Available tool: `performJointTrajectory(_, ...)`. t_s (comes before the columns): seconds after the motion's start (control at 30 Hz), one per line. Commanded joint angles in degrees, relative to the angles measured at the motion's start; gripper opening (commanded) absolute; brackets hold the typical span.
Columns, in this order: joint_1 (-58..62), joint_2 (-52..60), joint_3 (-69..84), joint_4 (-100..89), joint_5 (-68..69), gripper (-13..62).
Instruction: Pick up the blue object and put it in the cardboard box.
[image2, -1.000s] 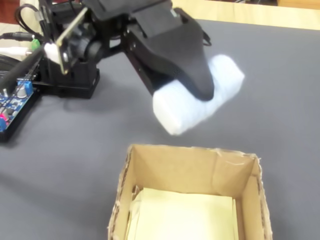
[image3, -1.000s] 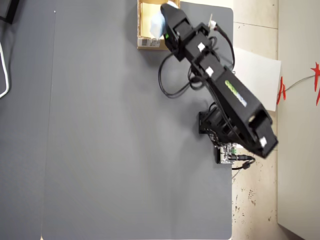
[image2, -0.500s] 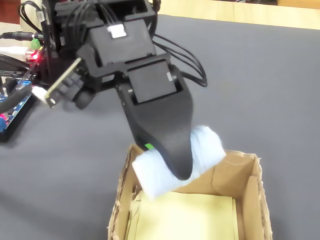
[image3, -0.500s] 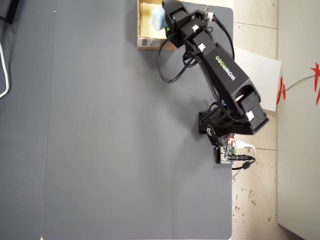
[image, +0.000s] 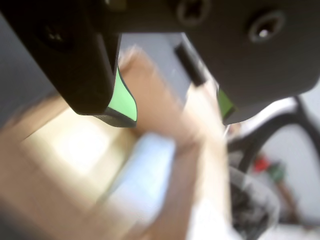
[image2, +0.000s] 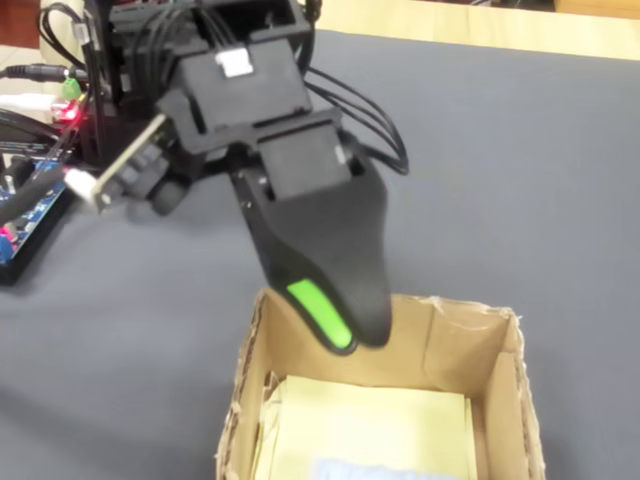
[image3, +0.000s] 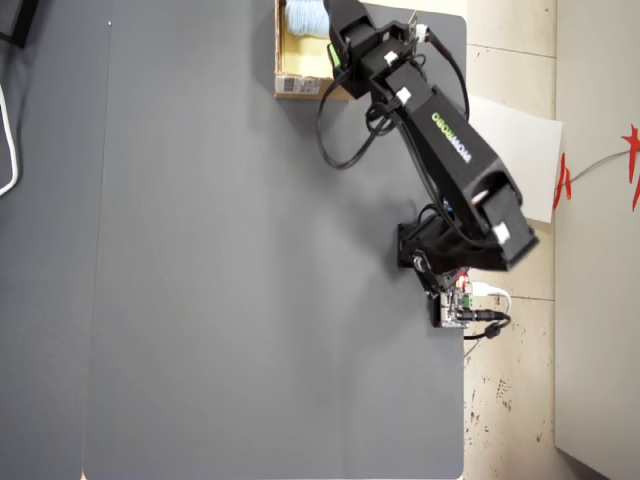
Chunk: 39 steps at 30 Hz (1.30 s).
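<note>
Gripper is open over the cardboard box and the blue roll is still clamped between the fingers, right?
Not quite. The gripper is open over the cardboard box, but nothing is between its fingers. The blue roll lies inside the box, apart from the gripper; the overhead view shows this best, and in the fixed view its edge peeks out at the box bottom.

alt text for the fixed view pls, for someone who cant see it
A black robot gripper with a green pad hangs open and empty over an open cardboard box on a grey table. The pale blue object lies inside the box at the bottom edge.
</note>
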<state>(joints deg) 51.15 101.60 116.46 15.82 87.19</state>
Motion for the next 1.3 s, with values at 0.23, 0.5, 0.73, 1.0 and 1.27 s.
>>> performJointTrajectory(0.23,-16.8,17.1,13.2,-17.8,6.7,34.7)
performJointTrajectory(0.5,-32.1,31.1,30.1,-21.9,8.0,34.7)
performJointTrajectory(0.73,-39.6,34.1,39.9,-21.4,8.2,34.7)
performJointTrajectory(1.0,-46.3,34.2,49.0,-21.4,8.2,34.7)
performJointTrajectory(1.27,-48.9,34.2,61.0,-21.9,7.3,34.7)
